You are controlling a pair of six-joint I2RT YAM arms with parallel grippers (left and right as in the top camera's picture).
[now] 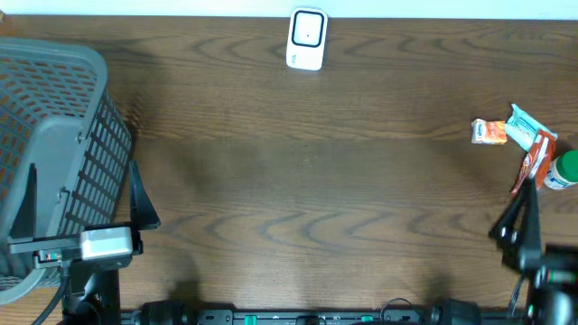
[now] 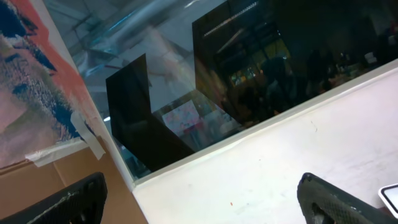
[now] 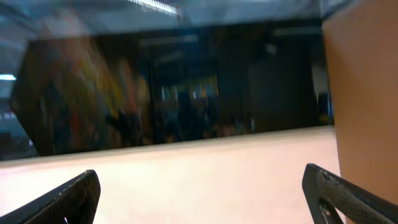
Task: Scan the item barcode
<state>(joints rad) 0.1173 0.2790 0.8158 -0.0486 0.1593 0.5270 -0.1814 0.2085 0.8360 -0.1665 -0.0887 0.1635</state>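
Observation:
The white barcode scanner [image 1: 307, 39] stands at the far edge of the wooden table, in the middle. The items lie at the right edge: a small orange packet [image 1: 488, 133], a light-blue pack, a red pack and a green-capped bottle [image 1: 565, 170]. My right gripper [image 1: 547, 221] hovers just in front of them, open and holding nothing. My left gripper [image 1: 83, 206] is open at the near left, over the basket's front. Both wrist views show wide-apart fingers, left gripper [image 2: 202, 208] and right gripper [image 3: 202, 202], facing a pale wall and dark windows, with no item between them.
A large grey mesh basket [image 1: 54, 99] fills the left end of the table. The wrist cameras point up and away from the table at a pale wall [image 2: 280, 155] and glass panes.

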